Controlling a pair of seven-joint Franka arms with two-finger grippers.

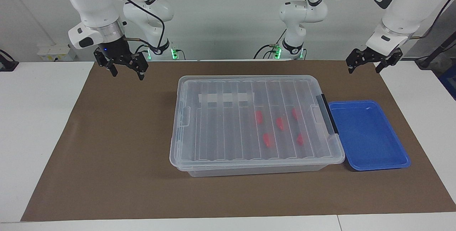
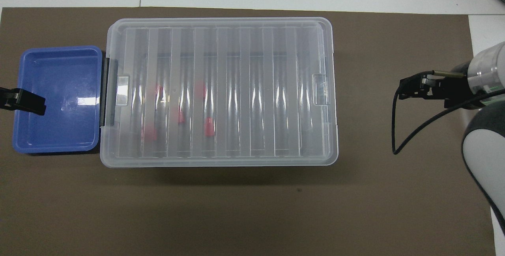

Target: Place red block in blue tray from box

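The clear box (image 1: 231, 131) (image 2: 244, 90) stands in the middle of the brown mat with its ribbed lid closed. Through the lid show several red blocks, among them one (image 1: 280, 123) (image 2: 180, 117) in the half toward the left arm's end. The blue tray (image 1: 368, 136) (image 2: 59, 86) lies empty beside the box's black latch (image 1: 327, 113). My left gripper (image 1: 366, 68) (image 2: 23, 101) hangs open in the air; from overhead it overlaps the tray's outer end. My right gripper (image 1: 127, 72) (image 2: 410, 88) hangs open over bare mat toward the right arm's end. Neither holds anything.
A white reflection sits on the lid. The brown mat (image 1: 117, 145) covers most of the white table (image 1: 35, 117). A black cable (image 2: 394, 129) loops down from the right wrist.
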